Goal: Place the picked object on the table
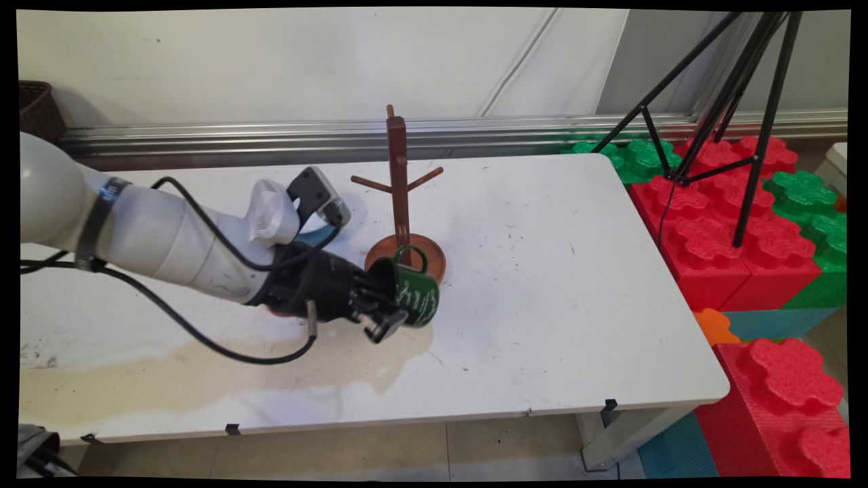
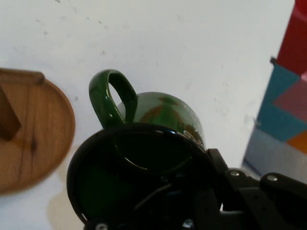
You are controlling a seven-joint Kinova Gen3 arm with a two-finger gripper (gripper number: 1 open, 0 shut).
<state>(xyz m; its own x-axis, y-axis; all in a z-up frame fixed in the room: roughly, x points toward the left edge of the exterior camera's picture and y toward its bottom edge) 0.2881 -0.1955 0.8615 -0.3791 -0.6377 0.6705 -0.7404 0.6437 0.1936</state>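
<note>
My gripper [image 1: 385, 306] is shut on the rim of a dark green mug [image 1: 419, 296] with pale lettering. The mug is tipped on its side, mouth toward my hand, handle [image 1: 411, 254] pointing up and back. It hangs just over the white table [image 1: 542, 271], right in front of the round base [image 1: 435, 256] of a brown wooden mug tree [image 1: 399, 169], whose pegs are bare. In the hand view the mug [image 2: 165, 115] fills the lower middle, its handle [image 2: 111, 96] at upper left, the tree's base [image 2: 36, 139] at the left, and my gripper [image 2: 201, 201] clamps the rim.
A tan stain [image 1: 203, 379] spreads over the table's front left. Red and green foam blocks [image 1: 732, 237] are stacked off the right edge, with a black tripod [image 1: 746, 135] standing on them. A dark basket [image 1: 37, 108] sits at the far left by the wall.
</note>
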